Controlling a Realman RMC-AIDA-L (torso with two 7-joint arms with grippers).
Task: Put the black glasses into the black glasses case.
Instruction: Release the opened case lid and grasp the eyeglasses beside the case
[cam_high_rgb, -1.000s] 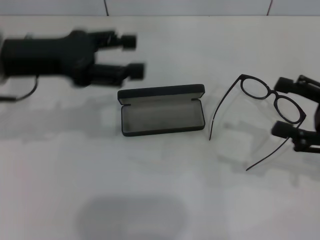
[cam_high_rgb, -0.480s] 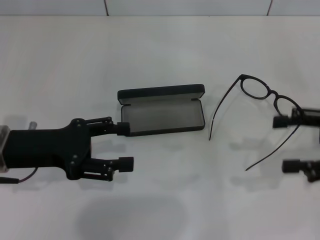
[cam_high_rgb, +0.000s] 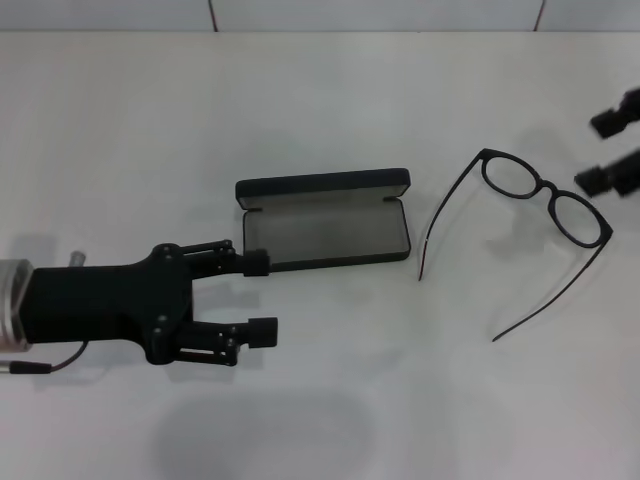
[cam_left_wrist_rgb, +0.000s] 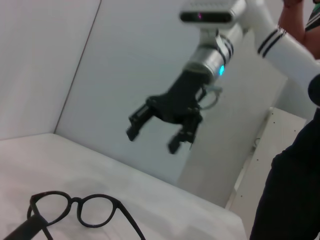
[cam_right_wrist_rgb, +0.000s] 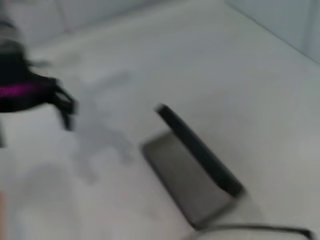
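The black glasses (cam_high_rgb: 546, 187) lie on the white table (cam_high_rgb: 330, 100) right of the case, temple arms unfolded and pointing toward me; they also show in the left wrist view (cam_left_wrist_rgb: 75, 200). The black glasses case (cam_high_rgb: 325, 232) lies open at mid-table, lid tipped back and grey lining bare; in the right wrist view it is blurred (cam_right_wrist_rgb: 192, 170). My left gripper (cam_high_rgb: 262, 297) hovers open just off the case's near left corner, holding nothing. My right gripper (cam_high_rgb: 598, 152) is open and empty at the far right, beyond the glasses, and is seen raised above them (cam_left_wrist_rgb: 152, 141).
A cable (cam_high_rgb: 45, 362) trails from the left arm near the table's left edge. A person's dark clothing (cam_left_wrist_rgb: 290, 190) stands beyond the table's right side behind the right arm. Grey shadow patches lie on the table in front.
My left gripper swung from behind the case's left end to its near left corner. My right gripper left the glasses' right lens, dipped toward me, then moved away to the far right. Glasses unmoved.
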